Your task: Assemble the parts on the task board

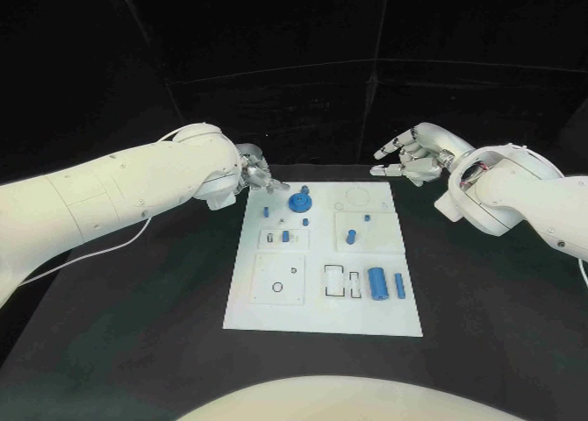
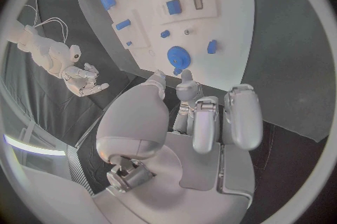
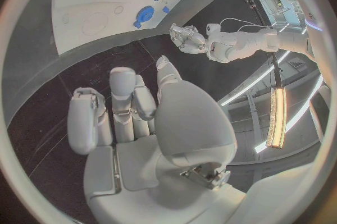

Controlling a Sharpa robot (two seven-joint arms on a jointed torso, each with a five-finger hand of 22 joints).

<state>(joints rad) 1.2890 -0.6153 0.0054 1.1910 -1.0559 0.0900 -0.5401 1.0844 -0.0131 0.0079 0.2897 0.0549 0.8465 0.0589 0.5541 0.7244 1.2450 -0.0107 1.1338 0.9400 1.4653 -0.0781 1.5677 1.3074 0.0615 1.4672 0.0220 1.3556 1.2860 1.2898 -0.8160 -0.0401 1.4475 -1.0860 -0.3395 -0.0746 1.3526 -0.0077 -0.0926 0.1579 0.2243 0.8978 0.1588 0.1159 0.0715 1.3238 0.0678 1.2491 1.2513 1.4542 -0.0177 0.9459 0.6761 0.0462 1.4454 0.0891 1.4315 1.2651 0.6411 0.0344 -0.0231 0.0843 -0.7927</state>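
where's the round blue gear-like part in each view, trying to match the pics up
Head view: the round blue part sits at the far end of the task board, by the left hand.
Left wrist view: the same part lies just beyond the left hand's fingertips.
Right wrist view: it sits near the board's edge facing the right hand.
Shared landmark: the small blue piece beside it.

Black table (image 1: 142, 298) with the white task board (image 1: 322, 303) lying flat on it.

The task board sits in the middle of the table (its long side running away from the robot), with bare black surface showing on both sides and in front of it; small blue parts (image 1: 377, 284) rest on the board itself, not on the table, and the board's far edge lies near the table's back edge.
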